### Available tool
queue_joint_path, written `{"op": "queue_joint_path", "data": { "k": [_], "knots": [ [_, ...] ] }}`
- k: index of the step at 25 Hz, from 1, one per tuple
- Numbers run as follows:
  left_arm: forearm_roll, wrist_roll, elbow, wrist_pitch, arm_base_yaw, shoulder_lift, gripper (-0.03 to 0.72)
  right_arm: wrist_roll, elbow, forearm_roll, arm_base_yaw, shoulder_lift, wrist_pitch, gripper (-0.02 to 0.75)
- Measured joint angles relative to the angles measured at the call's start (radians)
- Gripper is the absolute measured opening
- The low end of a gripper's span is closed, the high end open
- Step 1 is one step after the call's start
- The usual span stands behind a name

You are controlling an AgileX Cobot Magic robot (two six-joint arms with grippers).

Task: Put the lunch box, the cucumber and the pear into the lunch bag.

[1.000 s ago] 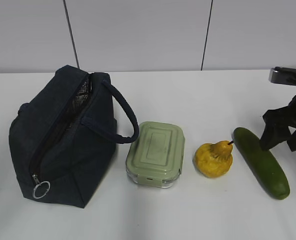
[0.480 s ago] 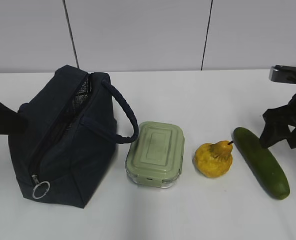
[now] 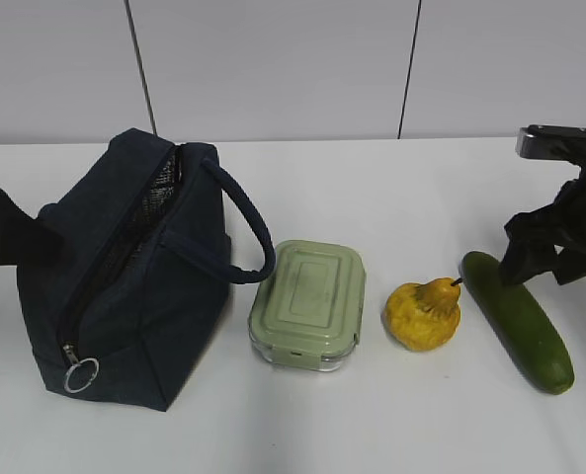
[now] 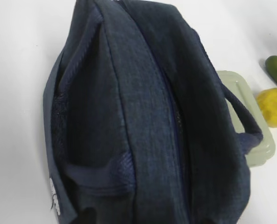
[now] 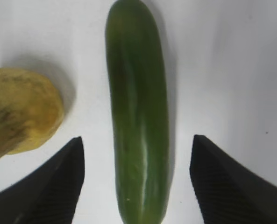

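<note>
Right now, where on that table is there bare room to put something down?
The widest free patch is behind the box, pear and cucumber, up to the wall. A bare strip also runs along the front edge. The row itself is crowded: only narrow gaps separate bag, box, pear and cucumber, and the right gripper straddles the cucumber.

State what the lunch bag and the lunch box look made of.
Lunch bag: dark navy woven fabric, matte, with visible weave, a mesh pocket and a metal-looking ring pull. Lunch box: clear glossy base, glass or plastic, under a matte sage-green lid, probably plastic.
</note>
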Motion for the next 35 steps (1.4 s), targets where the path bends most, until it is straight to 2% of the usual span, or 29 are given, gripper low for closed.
{"op": "queue_joint_path", "data": {
  "k": [4,12,15,18,20,35],
  "knots": [
    [0.008,0.000,0.000,0.000,0.000,0.001,0.347,0.000,0.000,0.001,0.028,0.000,-0.020,0.538],
    [0.009,0.000,-0.001,0.000,0.000,0.062,0.324,-0.001,0.000,-0.018,0.032,0.000,-0.027,0.538],
    [0.009,0.000,-0.001,-0.001,0.000,0.072,0.225,-0.001,0.000,-0.020,0.032,0.000,-0.027,0.538],
    [0.009,0.000,-0.001,-0.008,0.000,0.072,0.069,-0.001,0.000,-0.026,0.032,0.000,-0.027,0.538],
    [0.009,0.000,-0.001,-0.014,0.000,0.072,0.027,-0.001,0.000,-0.036,0.032,0.000,-0.028,0.538],
    [0.009,0.000,-0.001,-0.032,0.000,0.072,0.003,-0.001,-0.013,-0.081,0.032,0.151,0.001,0.538]
  ]
}}
